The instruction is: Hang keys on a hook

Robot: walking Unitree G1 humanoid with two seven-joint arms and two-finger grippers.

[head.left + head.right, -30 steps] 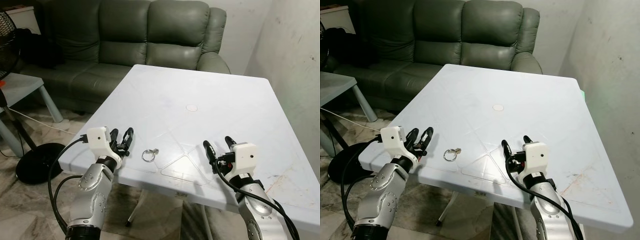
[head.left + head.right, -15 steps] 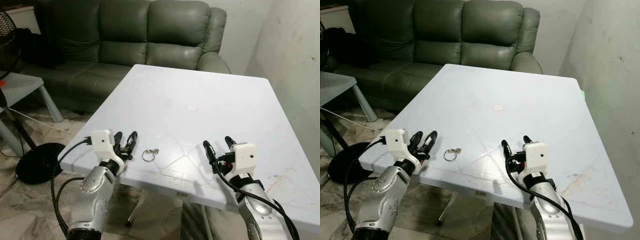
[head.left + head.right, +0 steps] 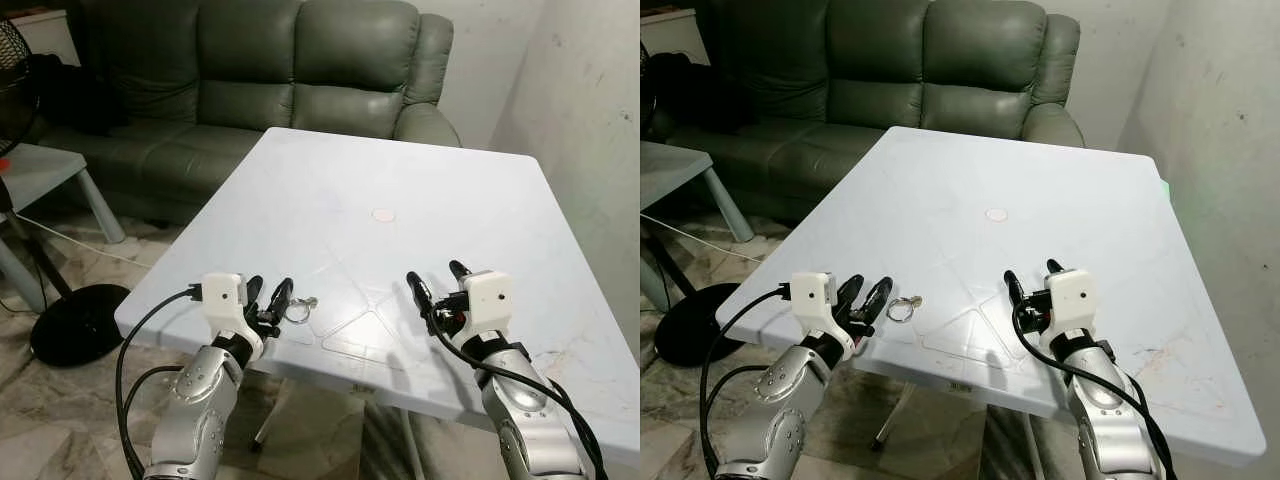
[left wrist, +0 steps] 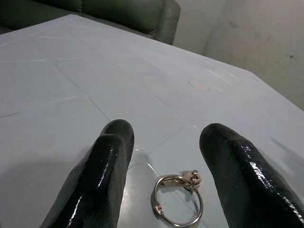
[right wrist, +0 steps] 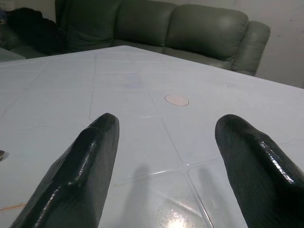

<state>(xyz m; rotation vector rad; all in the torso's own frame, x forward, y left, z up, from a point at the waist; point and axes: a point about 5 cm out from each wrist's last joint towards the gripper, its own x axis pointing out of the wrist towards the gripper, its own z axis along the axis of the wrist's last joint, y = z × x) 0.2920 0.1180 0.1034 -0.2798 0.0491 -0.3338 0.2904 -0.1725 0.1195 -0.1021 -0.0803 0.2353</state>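
A small metal key ring (image 3: 298, 310) with a little clasp lies flat on the white table (image 3: 400, 190) near its front left edge. My left gripper (image 3: 270, 295) is open just left of the ring, fingers pointing at it. Through the left wrist camera the ring (image 4: 176, 206) lies between and just ahead of the two black fingers (image 4: 99, 175), untouched. My right gripper (image 3: 435, 280) hovers open over the table's front right part, with nothing between its fingers (image 5: 85, 166).
A small round pale mark (image 3: 383, 214) sits at the table's middle. A dark green sofa (image 3: 270, 70) stands behind the table. A fan base (image 3: 70, 325) and a grey side table (image 3: 40, 170) are on the floor to the left. A wall (image 3: 590, 120) runs along the right.
My left gripper has moved right across the table edge toward the key ring and now sits beside it. The right gripper has shifted slightly.
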